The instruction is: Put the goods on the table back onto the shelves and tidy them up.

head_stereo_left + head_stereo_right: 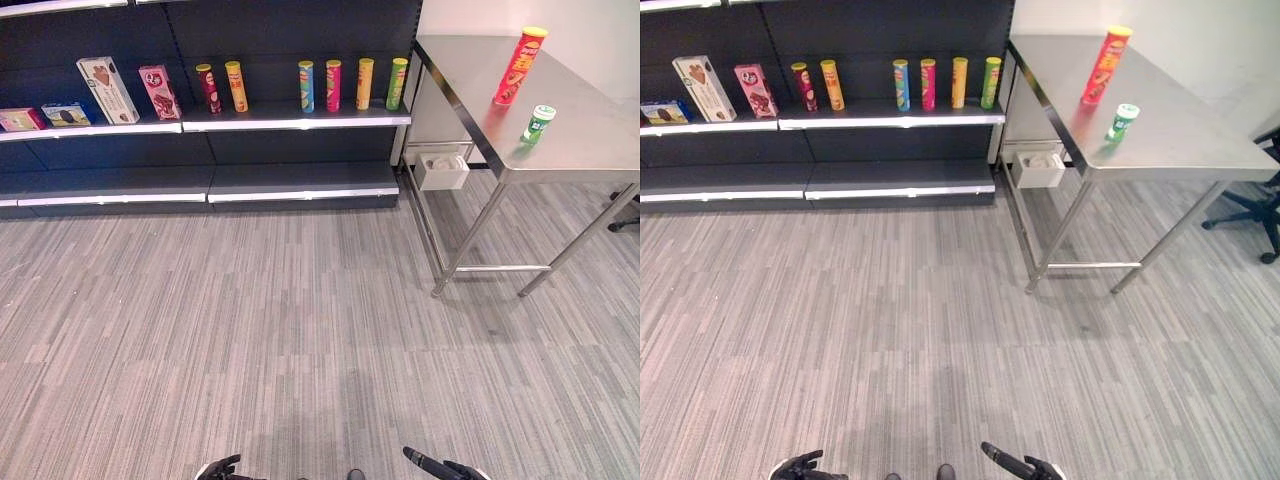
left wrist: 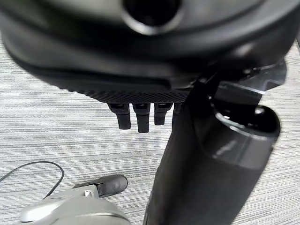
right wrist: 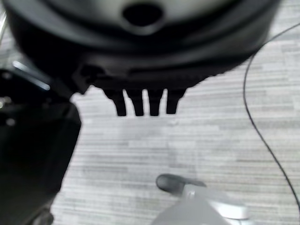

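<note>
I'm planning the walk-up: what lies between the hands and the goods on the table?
Nothing visible. Bare carpet floor runs from the left hand and right hand to the table, where the red can and green bottle stand apart.

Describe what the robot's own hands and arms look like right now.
Both hands are dark, almost black. The left hand shows a row of stubby black fingers below a rounded, glossy black housing with a finely textured edge. The right hand has the same build. At the head views' bottom edge, silver-grey shows at the wrists.

Grey striped carpet floor [image 1: 250, 330], white wall [image 1: 1200, 40], perhaps an office chair [image 1: 1255, 205].
</note>
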Available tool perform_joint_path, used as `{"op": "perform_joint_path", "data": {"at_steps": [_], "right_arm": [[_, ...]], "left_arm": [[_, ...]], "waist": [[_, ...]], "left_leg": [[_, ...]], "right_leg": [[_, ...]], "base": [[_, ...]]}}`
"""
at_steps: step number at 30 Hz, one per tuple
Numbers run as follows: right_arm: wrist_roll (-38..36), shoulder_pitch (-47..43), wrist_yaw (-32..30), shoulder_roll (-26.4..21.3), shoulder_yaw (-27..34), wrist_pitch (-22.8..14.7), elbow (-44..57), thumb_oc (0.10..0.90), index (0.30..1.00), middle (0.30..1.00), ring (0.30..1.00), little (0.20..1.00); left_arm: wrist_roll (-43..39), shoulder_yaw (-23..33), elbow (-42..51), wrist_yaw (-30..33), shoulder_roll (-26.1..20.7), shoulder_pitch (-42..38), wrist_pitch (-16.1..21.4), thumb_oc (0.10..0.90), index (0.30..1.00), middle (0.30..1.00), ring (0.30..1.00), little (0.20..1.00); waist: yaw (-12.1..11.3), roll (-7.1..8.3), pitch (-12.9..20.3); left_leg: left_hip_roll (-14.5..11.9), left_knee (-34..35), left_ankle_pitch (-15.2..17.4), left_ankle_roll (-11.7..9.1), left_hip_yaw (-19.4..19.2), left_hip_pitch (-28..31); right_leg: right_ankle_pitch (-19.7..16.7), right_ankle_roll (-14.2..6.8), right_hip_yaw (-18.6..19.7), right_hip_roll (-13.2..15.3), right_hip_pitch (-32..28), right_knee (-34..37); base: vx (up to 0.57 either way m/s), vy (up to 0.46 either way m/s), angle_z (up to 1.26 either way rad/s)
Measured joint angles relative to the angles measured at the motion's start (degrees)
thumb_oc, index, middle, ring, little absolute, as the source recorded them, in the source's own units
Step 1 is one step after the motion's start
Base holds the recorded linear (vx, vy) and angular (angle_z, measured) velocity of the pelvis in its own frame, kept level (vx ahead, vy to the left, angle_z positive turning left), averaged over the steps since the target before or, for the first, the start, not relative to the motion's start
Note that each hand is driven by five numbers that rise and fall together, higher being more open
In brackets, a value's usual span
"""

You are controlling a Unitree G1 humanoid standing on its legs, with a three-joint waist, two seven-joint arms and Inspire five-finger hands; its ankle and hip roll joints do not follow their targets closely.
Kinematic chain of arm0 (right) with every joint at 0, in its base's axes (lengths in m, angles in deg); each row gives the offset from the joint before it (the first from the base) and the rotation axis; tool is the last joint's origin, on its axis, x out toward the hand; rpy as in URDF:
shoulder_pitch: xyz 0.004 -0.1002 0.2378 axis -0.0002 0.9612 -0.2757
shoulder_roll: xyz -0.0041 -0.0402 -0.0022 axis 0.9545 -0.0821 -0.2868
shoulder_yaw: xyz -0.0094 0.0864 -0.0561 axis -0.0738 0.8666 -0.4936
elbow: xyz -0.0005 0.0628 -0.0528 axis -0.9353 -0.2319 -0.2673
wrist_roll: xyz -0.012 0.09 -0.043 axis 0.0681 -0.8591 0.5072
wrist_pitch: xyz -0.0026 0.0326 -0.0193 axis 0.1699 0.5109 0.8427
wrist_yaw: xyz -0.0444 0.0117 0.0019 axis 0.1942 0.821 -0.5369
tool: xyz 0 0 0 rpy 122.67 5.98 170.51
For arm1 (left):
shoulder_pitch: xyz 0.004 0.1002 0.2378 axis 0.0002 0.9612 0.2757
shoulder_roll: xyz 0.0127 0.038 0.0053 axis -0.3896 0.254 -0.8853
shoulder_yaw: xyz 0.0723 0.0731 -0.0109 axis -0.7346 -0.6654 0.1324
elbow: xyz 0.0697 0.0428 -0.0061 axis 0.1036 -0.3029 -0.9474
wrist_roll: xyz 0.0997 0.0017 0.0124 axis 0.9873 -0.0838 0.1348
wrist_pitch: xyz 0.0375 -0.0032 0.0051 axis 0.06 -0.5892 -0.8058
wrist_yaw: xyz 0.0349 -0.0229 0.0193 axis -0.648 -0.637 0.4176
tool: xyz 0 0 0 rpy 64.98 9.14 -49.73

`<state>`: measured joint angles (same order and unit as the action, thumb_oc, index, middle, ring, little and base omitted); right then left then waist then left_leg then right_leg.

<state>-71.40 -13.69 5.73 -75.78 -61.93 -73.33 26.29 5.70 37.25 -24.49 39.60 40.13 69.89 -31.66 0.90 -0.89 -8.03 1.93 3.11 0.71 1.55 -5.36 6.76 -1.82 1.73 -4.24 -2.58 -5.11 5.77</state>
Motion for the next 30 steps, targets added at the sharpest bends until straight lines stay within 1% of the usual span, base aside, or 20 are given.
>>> {"op": "perform_joint_path", "data": {"at_steps": [3,4,7,8,9,10,11,13,14,16,18,20,21,22,23,24,25,26,27,30], "right_arm": [[0.00,-0.04,-0.02,-0.08,-0.01,0.00,0.02,0.800,0.900,0.900,0.900,0.900],[-0.14,-0.39,-0.03,-0.18,-0.03,-0.10,0.04,0.800,0.900,0.900,0.900,0.900],[-0.62,-1.99,-0.11,-0.41,0.00,-0.34,0.00,0.800,0.900,0.900,0.900,0.900],[-0.92,-2.31,-0.11,-0.46,0.00,-0.86,-0.06,0.800,0.900,0.900,0.900,0.900],[-1.00,-3.64,-0.10,-0.88,0.02,-0.90,-0.34,0.800,0.900,0.900,0.900,0.900],[-1.00,-4.72,-0.11,-1.40,-0.14,-0.85,-0.95,0.800,0.900,0.900,0.900,0.900],[-0.95,-6.64,-0.20,-1.68,-0.60,-0.64,-1.91,0.800,0.900,0.900,0.900,0.900],[-0.97,-6.78,-0.44,-1.81,0.05,-0.64,-1.66,0.800,0.900,0.900,0.900,0.900],[-0.99,-6.69,-0.49,-1.94,0.52,-0.70,-1.56,0.800,0.900,0.900,0.900,0.900],[-1.01,-5.60,-1.31,-1.98,0.65,-0.69,-1.97,0.800,0.900,0.900,0.900,0.900],[-0.98,-5.08,-1.44,-1.59,1.39,-0.86,-2.88,0.800,0.900,0.900,0.900,0.900],[-0.88,-4.37,-1.35,-1.58,1.68,-1.18,-3.29,0.800,0.900,0.900,0.900,0.900],[-0.88,-4.40,-1.33,-1.53,1.67,-1.12,-3.33,0.800,0.900,0.900,0.900,0.900],[-0.75,-2.86,-1.25,-0.73,1.05,-1.11,-1.70,0.800,0.900,0.900,0.900,0.900],[-0.54,-1.64,-1.15,-0.52,0.44,-1.10,-0.57,0.800,0.900,0.900,0.900,0.900],[-0.44,-0.66,-1.06,0.10,0.26,-1.18,0.02,0.800,0.900,0.900,0.900,0.900],[-0.43,-0.24,-1.05,0.37,-0.40,-1.11,0.26,0.800,0.900,0.900,0.900,0.900],[-0.46,-0.30,-0.93,0.72,0.50,-1.14,0.51,0.800,0.900,0.900,0.900,0.900],[-0.48,-0.39,-1.06,0.71,0.62,-1.11,0.48,0.800,0.900,0.900,0.900,0.900],[-0.48,-1.76,-1.13,1.02,0.60,-1.16,-0.02,0.800,0.900,0.900,0.900,0.900]], "left_arm": [[-0.05,0.04,0.02,0.07,0.00,-0.04,-0.01,0.800,0.900,0.900,0.900,0.900],[-0.31,0.12,0.18,0.13,-0.14,-0.64,-0.01,0.800,0.900,0.900,0.900,0.900],[-1.52,2.41,0.42,1.07,-0.13,-1.47,0.06,0.800,0.900,0.900,0.900,0.900],[-1.82,3.05,-0.08,1.06,-0.21,-2.15,0.12,0.800,0.900,0.900,0.900,0.900],[-2.89,3.40,-0.08,1.09,-0.42,-5.75,1.62,0.800,0.900,0.900,0.900,0.900],[-2.85,2.79,-0.09,1.10,-0.67,-7.48,1.82,0.800,0.900,0.900,0.900,0.900],[-2.85,2.40,-0.39,1.13,-1.07,-7.96,1.55,0.800,0.900,0.900,0.900,0.900],[-2.76,2.38,0.94,1.63,-0.97,-6.37,1.21,0.800,0.900,0.900,0.900,0.900],[-2.76,2.82,0.86,2.31,-0.78,-6.57,1.18,0.800,0.900,0.900,0.900,0.900],[-2.77,2.84,0.43,3.03,-0.76,-6.06,1.16,0.800,0.900,0.900,0.900,0.900],[-2.74,2.89,-0.08,3.73,-0.40,-4.06,1.08,0.800,0.900,0.900,0.900,0.900],[-2.65,2.74,-0.14,3.80,0.86,-1.82,0.66,0.800,0.900,0.900,0.900,0.900],[-2.65,2.72,-0.14,3.83,0.92,-1.81,0.63,0.800,0.900,0.900,0.900,0.900],[-2.64,2.02,0.43,3.72,0.68,-1.05,0.78,0.800,0.900,0.900,0.900,0.900],[-2.63,1.62,0.43,3.71,0.50,-1.21,0.79,0.800,0.900,0.900,0.900,0.900],[-2.58,1.13,1.28,3.71,-0.05,-1.40,1.42,0.800,0.900,0.900,0.900,0.900],[-2.56,0.76,1.26,3.74,-0.51,-2.49,1.81,0.800,0.900,0.900,0.900,0.900],[-2.54,0.40,2.63,3.72,-1.06,-3.45,1.85,0.800,0.900,0.900,0.900,0.900],[-2.49,-0.01,3.20,3.67,-1.29,-3.93,2.02,0.800,0.900,0.900,0.900,0.900],[-0.42,-0.11,2.51,3.73,-1.79,-6.10,2.14,0.800,0.900,0.900,0.900,0.900]], "waist": [[-0.05,0.00,-0.02],[-0.08,0.22,-0.24],[-0.33,2.29,-2.37],[-0.18,2.79,-3.08],[-1.03,4.00,-5.75],[-1.73,3.86,-7.03],[-1.94,3.77,-7.31],[-2.17,2.44,-7.36],[-2.29,1.65,-8.49],[-3.53,0.27,-8.40],[-5.51,0.13,-6.92],[-4.92,0.26,-3.78],[-4.94,0.28,-3.76],[-4.00,0.32,-2.41],[-3.15,0.23,-1.48],[-2.74,0.71,0.46],[-2.54,1.14,1.17],[-2.05,1.53,1.26],[-1.57,1.31,1.31],[-1.62,-0.38,0.00]], "left_leg": [[-0.15,-0.02,0.02,-0.07,-0.08,-0.52],[-0.37,-2.21,0.62,-1.14,-0.17,-2.81],[0.58,-11.06,0.84,-2.27,2.74,-7.83],[0.95,-16.43,1.34,-3.04,3.26,-10.55],[2.10,-34.70,-1.08,-7.40,5.79,-21.67],[2.76,-40.96,-2.01,-8.60,7.84,-26.77],[2.42,-28.74,-0.61,-6.56,9.32,-26.54],[-0.56,-4.90,-3.22,-8.09,9.42,-23.28],[-2.34,0.83,-4.77,-9.95,9.62,-23.31],[-4.53,2.58,-6.11,-11.34,9.37,-24.07],[-5.12,2.17,-6.38,-9.38,9.00,-22.67],[-2.00,2.43,-11.03,-3.52,8.25,-18.13],[-1.90,2.48,-11.32,-3.05,7.82,-17.74],[-0.66,2.18,-12.85,0.94,5.04,-14.07],[0.25,2.18,-11.60,2.55,4.96,-12.40],[1.52,2.13,-9.31,3.84,4.64,-10.81],[2.62,2.12,-8.45,5.02,4.40,-9.64],[4.00,2.10,-7.48,6.32,4.26,-8.38],[4.54,2.07,-6.82,7.22,4.38,-7.39],[4.56,1.31,-4.81,9.68,3.56,-3.52]], "right_leg": [[0.14,0.13,0.10,-0.16,0.58,-0.01],[0.17,0.17,0.07,-0.21,1.78,-0.04],[-0.07,1.92,1.13,0.91,2.24,-0.05],[0.07,2.38,1.49,1.21,2.39,-0.07],[0.57,4.24,1.76,2.12,4.15,-2.91],[0.72,4.46,2.21,2.15,4.81,-3.70],[0.94,4.36,2.95,2.07,4.63,-2.23],[0.98,4.44,3.48,0.75,3.48,-0.45],[0.83,4.85,3.28,-0.03,1.80,-0.24],[3.32,4.57,3.71,-1.67,-1.62,0.04],[5.65,3.67,6.88,-1.37,-4.18,0.02],[8.76,-0.26,9.28,1.88,-7.35,-1.27],[9.08,-0.73,9.53,2.09,-7.40,-1.93],[11.76,-5.08,8.74,3.83,-5.71,-11.82],[12.39,-6.14,8.40,4.58,-4.02,-18.16],[12.81,-8.74,8.24,6.47,0.73,-29.33],[12.53,-9.83,8.91,7.21,5.60,-40.27],[11.10,-10.60,8.86,8.49,10.87,-50.92],[11.19,-10.25,9.27,8.95,13.22,-54.18],[8.74,-8.74,2.68,14.39,20.45,-53.27]], "base": [[0.02,-0.119,0.00],[-0.02,-0.124,0.04],[0.01,-0.106,-0.05],[0.08,-0.071,0.12],[0.10,-0.038,0.12],[0.47,0.078,-0.09],[0.35,0.078,-0.31],[0.34,0.069,-0.26],[0.45,0.125,-0.05],[0.46,0.194,-0.12],[0.41,0.311,-0.82],[0.45,0.349,-0.77],[0.19,0.151,-0.58],[0.32,0.292,-0.40],[0.18,0.207,-0.44],[0.24,0.275,-0.12],[0.13,0.205,-0.11],[0.13,0.214,0.08],[0.12,0.189,0.13],[0.21,0.115,0.00]]}}
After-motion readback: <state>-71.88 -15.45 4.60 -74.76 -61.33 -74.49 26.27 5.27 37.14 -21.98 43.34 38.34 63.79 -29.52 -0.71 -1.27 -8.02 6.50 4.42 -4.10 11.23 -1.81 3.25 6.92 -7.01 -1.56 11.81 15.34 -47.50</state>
